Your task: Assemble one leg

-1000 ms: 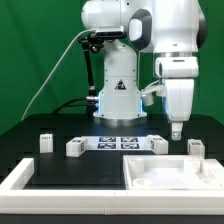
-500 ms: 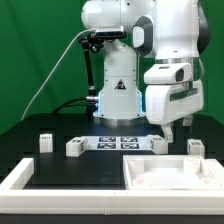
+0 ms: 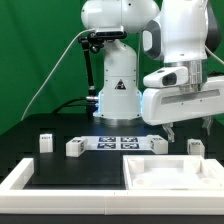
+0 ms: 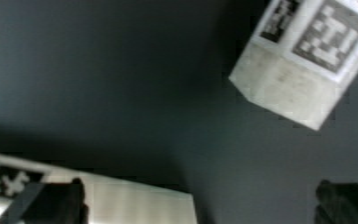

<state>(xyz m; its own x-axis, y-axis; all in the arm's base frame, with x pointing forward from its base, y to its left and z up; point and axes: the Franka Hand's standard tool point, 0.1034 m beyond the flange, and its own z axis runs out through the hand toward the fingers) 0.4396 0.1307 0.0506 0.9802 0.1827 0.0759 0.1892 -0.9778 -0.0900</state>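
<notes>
Four small white legs stand on the black table: one and a second toward the exterior view's left, a third beside the marker board, and the last at the right. My gripper hangs above the table between the two right legs, open and empty, touching nothing. In the wrist view the gripper shows two dark fingertips far apart with nothing between them. A white tagged part lies by one fingertip; I cannot tell which part it is.
The marker board lies flat at the table's middle. A large white square rimmed panel lies at the front right. A white frame edge runs along the front left. The robot base stands behind.
The wrist has turned and tilted, so the hand now lies broadside to the exterior view. The gripper has come down a little beside the right legs. No part has moved.
</notes>
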